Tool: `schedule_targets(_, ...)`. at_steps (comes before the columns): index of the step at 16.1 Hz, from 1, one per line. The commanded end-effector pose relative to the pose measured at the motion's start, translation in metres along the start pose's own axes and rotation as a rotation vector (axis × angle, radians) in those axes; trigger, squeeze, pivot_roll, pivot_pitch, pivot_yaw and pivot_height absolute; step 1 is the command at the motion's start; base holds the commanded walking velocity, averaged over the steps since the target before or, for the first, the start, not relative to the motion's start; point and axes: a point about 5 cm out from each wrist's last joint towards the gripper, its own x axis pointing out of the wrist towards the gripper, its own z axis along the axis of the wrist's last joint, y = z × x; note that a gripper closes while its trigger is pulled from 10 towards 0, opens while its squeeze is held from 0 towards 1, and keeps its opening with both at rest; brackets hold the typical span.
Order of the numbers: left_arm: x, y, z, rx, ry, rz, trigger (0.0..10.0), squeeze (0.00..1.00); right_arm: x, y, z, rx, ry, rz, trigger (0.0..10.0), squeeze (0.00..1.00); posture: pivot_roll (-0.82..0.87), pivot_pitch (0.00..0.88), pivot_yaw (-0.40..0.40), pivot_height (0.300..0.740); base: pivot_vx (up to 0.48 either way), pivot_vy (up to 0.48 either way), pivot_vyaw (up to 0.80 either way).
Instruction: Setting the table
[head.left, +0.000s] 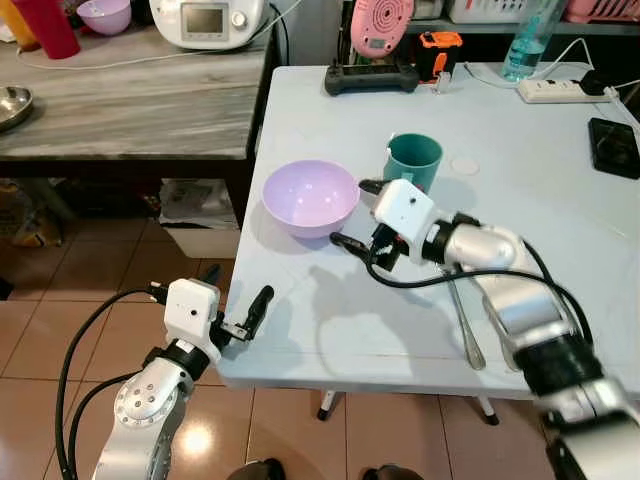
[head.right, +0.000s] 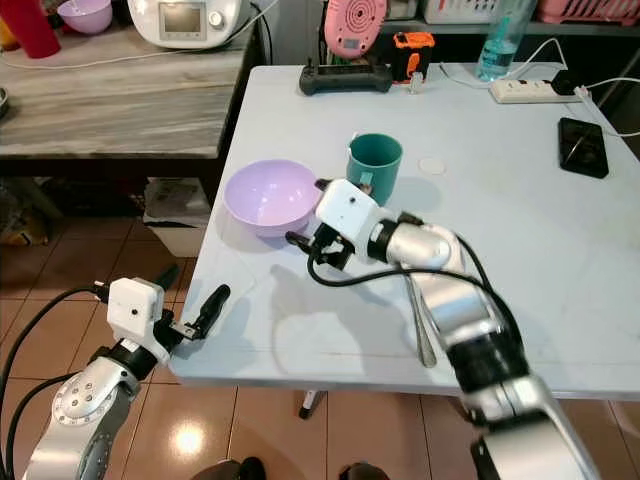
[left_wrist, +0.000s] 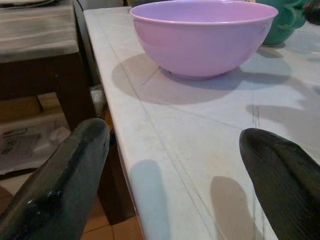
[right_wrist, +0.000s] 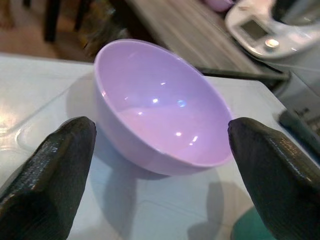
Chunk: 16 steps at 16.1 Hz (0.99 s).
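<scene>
Right pincer (head.left: 355, 213): spread, just beside bowl (head.left: 310, 197), not touching.
Left pincer (head.left: 235, 302): spread at table (head.left: 540, 250) edge.
Spoon (head.left: 465, 325): partly behind right arm.
Cup (right_wrist: 252, 227): cut off in right wrist view.

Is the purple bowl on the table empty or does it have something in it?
Empty and upright: the purple bowl shows only a bare glossy inside.
</scene>
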Motion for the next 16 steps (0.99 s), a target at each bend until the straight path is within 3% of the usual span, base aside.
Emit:
schedule_targets(1,-0.002,-0.002,0.002,0.004,-0.009,-0.013,10.0,0.0,0.004,0.001,0.001,-0.052,-0.002,0.056,10.0,0.0,-0.11,0.173,0.023,0.74,0.0,0.0,0.0)
schedule_targets(2,-0.002,-0.002,0.002,0.005,-0.008,-0.011,10.0,0.0,0.006,0.0,0.002,-0.076,-0.008,0.081,10.0,0.0,-0.11,0.176,0.023,0.74,0.0,0.0,0.0)
schedule_targets(3,-0.003,-0.002,0.003,0.004,-0.012,-0.014,10.0,0.0,0.009,0.002,0.005,-0.163,-0.015,0.139,10.0,0.0,-0.1,0.178,0.027,0.74,0.0,0.0,0.0)
schedule_targets(5,-0.003,-0.006,0.006,-0.01,-0.034,-0.054,10.0,0.0,0.015,0.001,0.007,-0.142,-0.033,0.184,10.0,0.0,-0.1,0.178,0.03,0.74,0.0,0.0,0.0)
schedule_targets(7,-0.002,-0.011,0.01,-0.013,-0.051,-0.115,10.0,0.0,0.019,-0.002,0.003,-0.186,-0.016,0.218,10.0,0.0,-0.1,0.177,0.032,0.74,0.0,0.0,0.0)
schedule_targets(14,-0.004,-0.012,0.011,0.002,-0.046,-0.12,10.0,0.0,0.024,-0.016,-0.011,-0.254,0.073,0.211,10.0,0.0,-0.08,0.179,0.032,0.74,0.0,0.0,0.0)
schedule_targets(16,-0.005,-0.013,0.01,0.001,-0.045,-0.118,10.0,0.0,0.025,-0.018,-0.015,-0.251,0.099,0.193,0.0,0.0,-0.07,0.179,0.03,0.74,0.0,0.0,0.0)
